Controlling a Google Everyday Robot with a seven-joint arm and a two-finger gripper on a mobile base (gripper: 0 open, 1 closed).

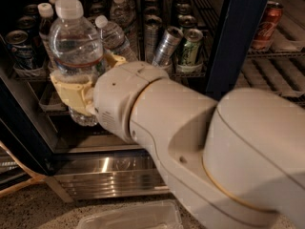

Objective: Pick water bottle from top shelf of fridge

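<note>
Camera view: the water bottle point(76, 46) is being held upright by the pincer point(74, 92), which is closed around its lower half, in front of the top shelf point(188, 73) at the fridge point(238, 37) left side. Withdrawal is being judged the step in hand. Next, the bottle is to be drawn outward, clear of the neighbouring bottle point(114, 35).
</note>
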